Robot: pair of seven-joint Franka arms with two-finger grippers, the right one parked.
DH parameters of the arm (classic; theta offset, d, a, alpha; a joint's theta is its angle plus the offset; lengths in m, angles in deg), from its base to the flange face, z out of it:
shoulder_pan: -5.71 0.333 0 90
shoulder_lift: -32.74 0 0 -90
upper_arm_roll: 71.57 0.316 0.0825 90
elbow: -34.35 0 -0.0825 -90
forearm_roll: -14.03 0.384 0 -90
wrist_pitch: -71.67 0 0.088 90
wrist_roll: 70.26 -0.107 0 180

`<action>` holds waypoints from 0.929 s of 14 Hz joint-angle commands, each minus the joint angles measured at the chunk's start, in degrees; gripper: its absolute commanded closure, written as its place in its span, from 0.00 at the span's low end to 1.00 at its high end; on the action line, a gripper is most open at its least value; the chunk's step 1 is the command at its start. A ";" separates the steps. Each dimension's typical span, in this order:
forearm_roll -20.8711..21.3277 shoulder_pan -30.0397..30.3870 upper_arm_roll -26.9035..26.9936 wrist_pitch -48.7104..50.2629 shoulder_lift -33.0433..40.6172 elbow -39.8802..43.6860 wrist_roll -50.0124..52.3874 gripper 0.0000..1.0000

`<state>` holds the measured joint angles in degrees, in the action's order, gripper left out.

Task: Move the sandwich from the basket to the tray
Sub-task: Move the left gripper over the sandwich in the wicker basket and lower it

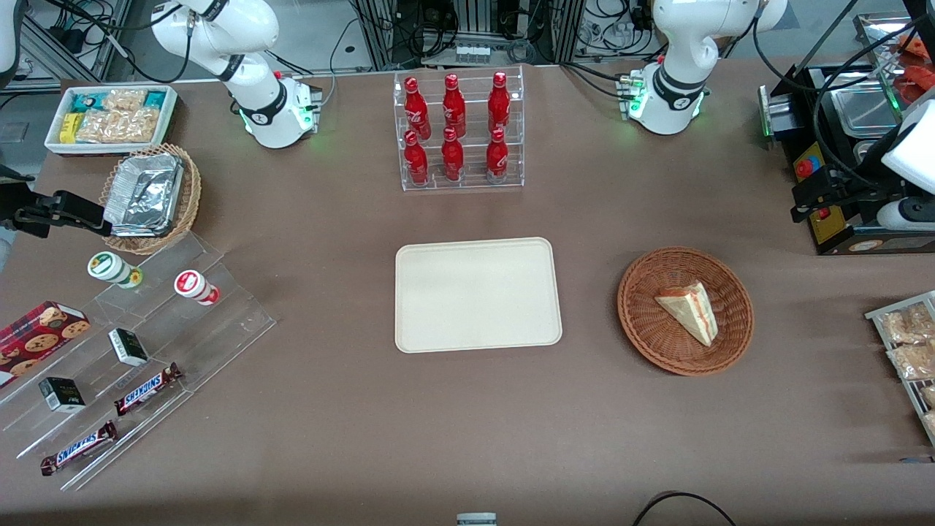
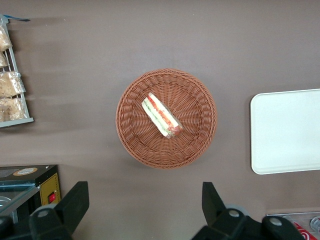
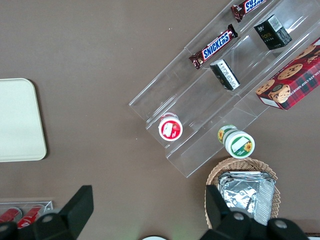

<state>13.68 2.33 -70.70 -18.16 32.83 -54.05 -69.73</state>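
Brown worktop [image 1: 329,292] carries everything; nothing is moved yet. We see the sandwich [image 2: 161,115] lying in the basket [image 2: 131,145], the tray [image 1: 476,294] bare beside it. Our pincer [image 2: 142,205] hangs open off to the back right of the basket; descent, grasp and transfer all remain.

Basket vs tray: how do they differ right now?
The basket is round, reddish-brown woven wicker; the tray is a flat cream rectangle with rounded corners. The basket holds the sandwich; the tray holds nothing. Both sit on the table. The left gripper, open, hangs off to the back right of the basket.
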 commanded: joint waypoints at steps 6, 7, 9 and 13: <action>2.11 -0.14 -0.96 -5.41 -2.28 -5.97 2.98 0.00; 2.37 -0.14 -0.96 -8.83 -2.20 -8.34 4.82 0.00; 2.29 -0.23 -1.49 -16.82 -2.20 -14.31 10.43 0.00; 2.29 -0.31 -2.19 -31.95 -1.76 -26.88 25.38 0.00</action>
<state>14.92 2.15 -72.73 -44.47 29.09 -74.58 -50.64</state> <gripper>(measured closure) 0.000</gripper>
